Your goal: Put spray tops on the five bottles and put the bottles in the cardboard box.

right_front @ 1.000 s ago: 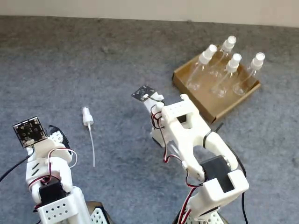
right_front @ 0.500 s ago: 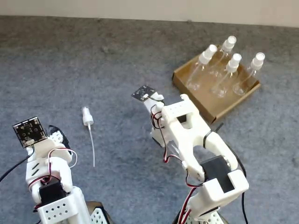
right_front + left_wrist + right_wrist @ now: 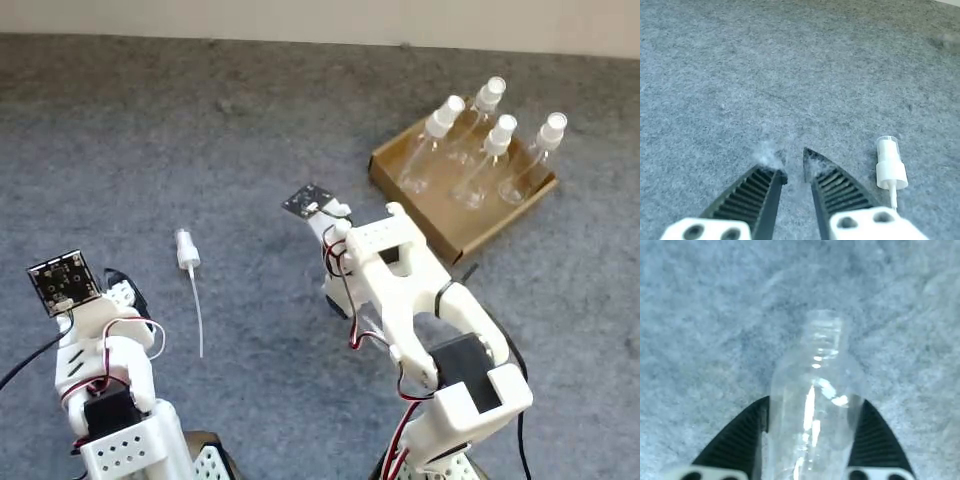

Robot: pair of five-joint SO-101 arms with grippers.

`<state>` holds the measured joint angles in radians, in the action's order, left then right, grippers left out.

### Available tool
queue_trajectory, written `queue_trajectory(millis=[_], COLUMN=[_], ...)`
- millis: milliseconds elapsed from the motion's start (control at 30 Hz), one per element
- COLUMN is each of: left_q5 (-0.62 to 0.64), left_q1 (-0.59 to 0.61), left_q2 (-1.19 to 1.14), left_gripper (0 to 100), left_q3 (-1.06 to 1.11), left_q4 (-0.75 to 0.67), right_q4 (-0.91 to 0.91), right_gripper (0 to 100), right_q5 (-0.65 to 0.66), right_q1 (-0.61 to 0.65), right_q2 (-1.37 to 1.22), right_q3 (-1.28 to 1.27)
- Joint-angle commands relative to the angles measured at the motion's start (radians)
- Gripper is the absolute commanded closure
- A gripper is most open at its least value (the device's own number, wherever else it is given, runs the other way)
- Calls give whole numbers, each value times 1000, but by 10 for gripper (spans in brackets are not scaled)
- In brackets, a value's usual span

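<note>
Bottle (image 3: pixel 816 360), capless, sits pinched in the right gripper (image 3: pixel 815 407) near the cardboard box (image 3: pixel 398 172); farther from it, left gripper (image 3: pixel 794 167) hangs barely spread beside a spray top (image 3: pixel 889 166).

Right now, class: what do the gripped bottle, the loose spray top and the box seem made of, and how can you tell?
Bottle: probably clear glossy plastic; carpet shows through, bright glints. Spray top: likely white opaque plastic, smooth sheen. Box: brown matte cardboard, with a thin folded wall.

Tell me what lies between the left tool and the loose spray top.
Only bare carpet, from left tool to spray top; the left wrist view shows it.
</note>
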<state>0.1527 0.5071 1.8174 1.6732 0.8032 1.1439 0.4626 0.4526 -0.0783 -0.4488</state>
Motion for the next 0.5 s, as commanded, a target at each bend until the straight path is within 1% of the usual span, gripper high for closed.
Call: queue_trajectory(millis=[0,100,267,467], left_q5=[-11,-11,-11,-11], left_q1=[-18,-18,-18,-18], left_q2=[4,4,4,4], left_gripper=[993,993,993,993], left_q3=[19,19,19,19], left_q4=[2,2,2,2], right_q4=[4,76,157,209], right_gripper=[928,928,928,929], right_q5=[-12,-12,-12,-12], right_q1=[5,8,41,128], right_q2=[65,71,151,332], right_q3=[16,36,168,191])
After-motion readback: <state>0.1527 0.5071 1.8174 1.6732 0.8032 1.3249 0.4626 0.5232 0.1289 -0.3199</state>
